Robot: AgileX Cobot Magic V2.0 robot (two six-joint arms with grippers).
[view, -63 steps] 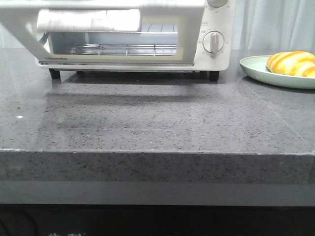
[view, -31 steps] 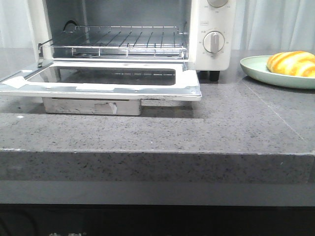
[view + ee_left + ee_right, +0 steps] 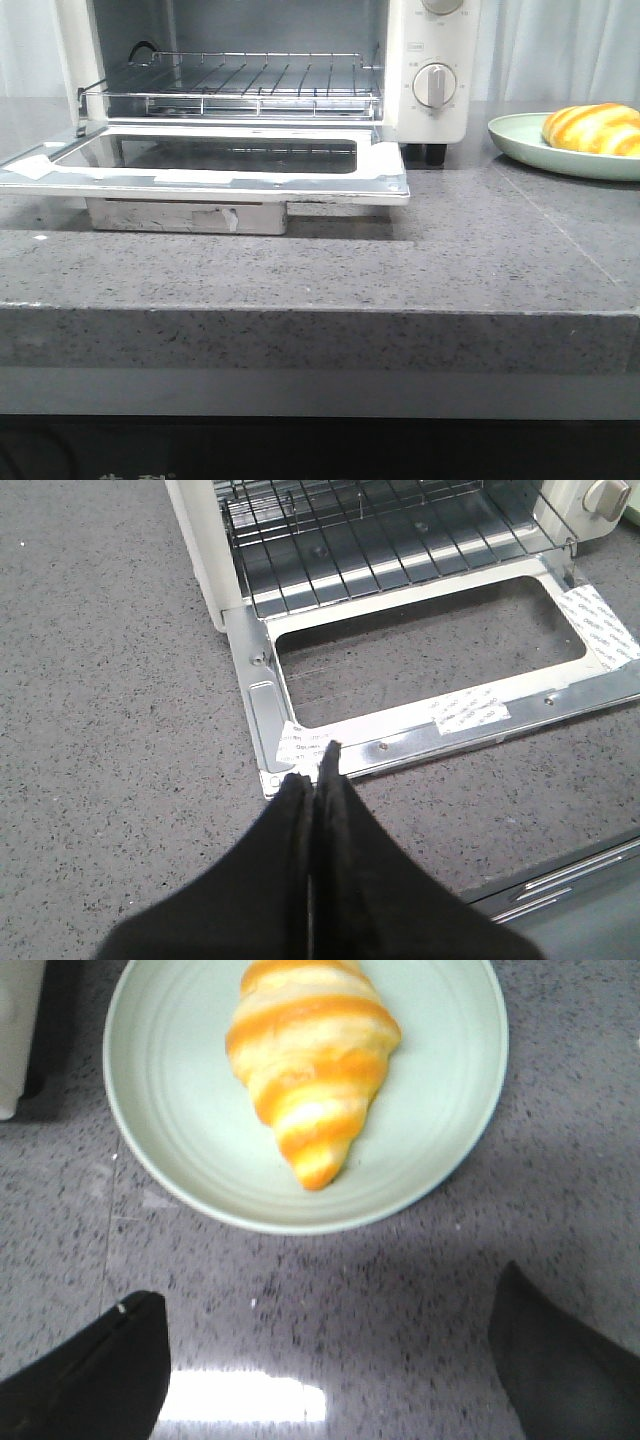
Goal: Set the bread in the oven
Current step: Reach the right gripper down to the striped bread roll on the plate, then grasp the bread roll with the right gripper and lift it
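Oven [image 3: 430,60] door [image 3: 215,170] lay open; bread [image 3: 312,1060] on plate [image 3: 180,1140]; left claw [image 3: 318,770] closed empty, right claw [image 3: 330,1360] spread wide

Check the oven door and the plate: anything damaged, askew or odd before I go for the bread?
Only the oven door: white tape strips are stuck on its metal frame. The bread lies whole on the plate.

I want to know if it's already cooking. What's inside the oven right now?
Only a bare wire rack sits inside the oven, and its door lies open. The bread rests on the green plate beside it. The oven's top part is out of view.
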